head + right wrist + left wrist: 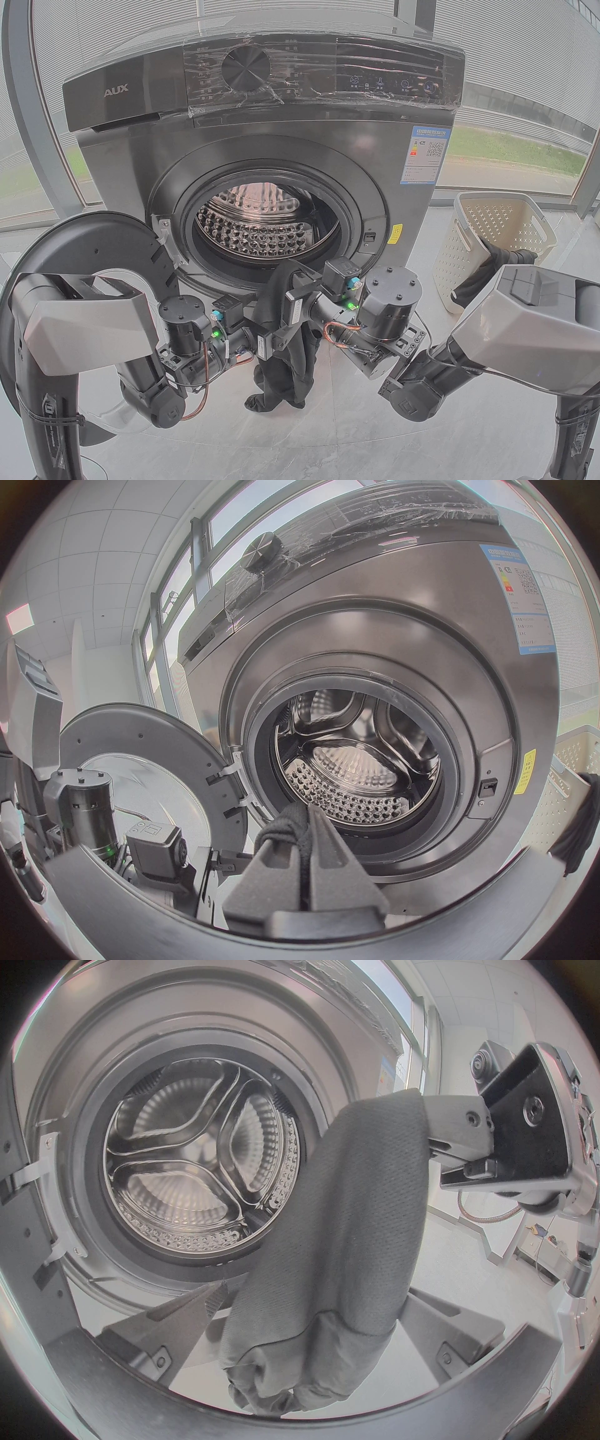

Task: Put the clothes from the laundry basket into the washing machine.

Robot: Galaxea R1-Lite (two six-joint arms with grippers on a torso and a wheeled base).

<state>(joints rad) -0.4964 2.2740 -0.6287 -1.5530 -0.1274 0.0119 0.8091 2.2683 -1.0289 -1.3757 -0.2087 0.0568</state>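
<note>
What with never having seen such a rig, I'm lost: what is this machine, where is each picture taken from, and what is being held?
This is a two-armed robot facing a washing machine, whose door stands open on its left, showing the steel drum. The wide picture comes from a camera on its head, looking down at both arms. The other two come from cameras on the wrists, each looking along its own pincer. The right pincer is shut on a dark grey garment, which hangs before the drum opening. The left pincer is open, with the hanging cloth between its fingers. On the floor to the right stands a white laundry basket with another dark piece of clothing draped over its rim.
</note>
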